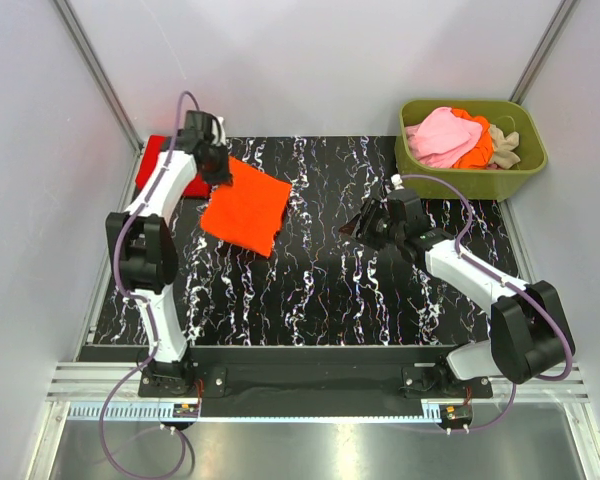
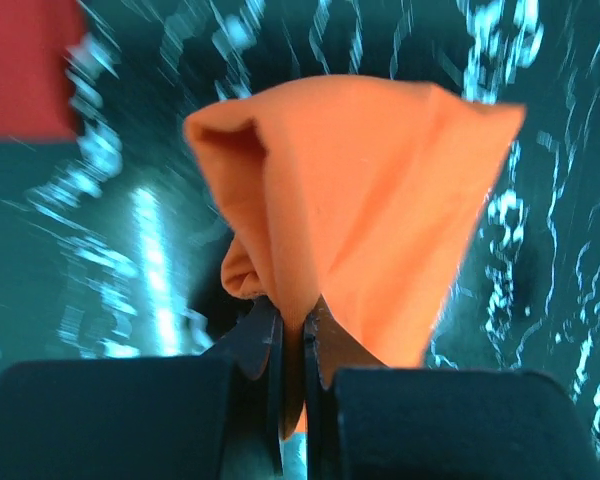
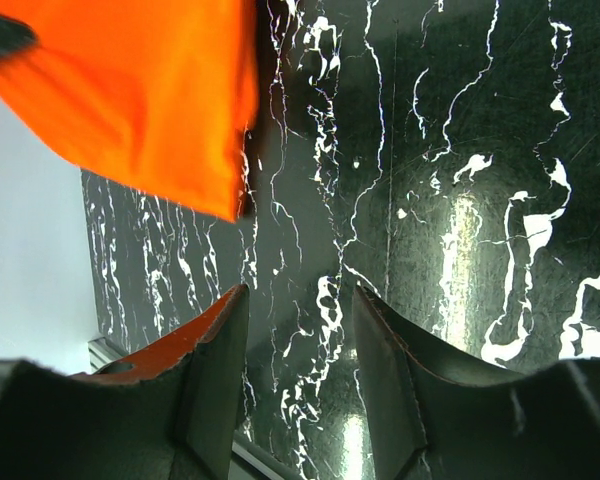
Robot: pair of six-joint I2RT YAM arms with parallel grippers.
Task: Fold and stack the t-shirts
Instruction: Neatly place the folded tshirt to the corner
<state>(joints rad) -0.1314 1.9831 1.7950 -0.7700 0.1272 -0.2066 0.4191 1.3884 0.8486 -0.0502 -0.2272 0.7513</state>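
The left gripper (image 2: 292, 335) is clamped on a fold of the bright orange cloth t-shirt (image 2: 380, 200), which hangs from it above the black white-veined table (image 1: 330, 270). A flat red cloth shirt (image 1: 158, 150) lies just behind it, to its left. The right gripper (image 3: 300, 310) hovers over the table, jaws apart, with the orange shirt ahead to its left.

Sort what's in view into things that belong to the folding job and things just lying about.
Job: bright orange t-shirt, pinched in the shut left claw; red t-shirt at the far left; pink shirt, orange shirt and beige shirt in the olive-green tub.
Lying about: olive-green tub; black marbled table.
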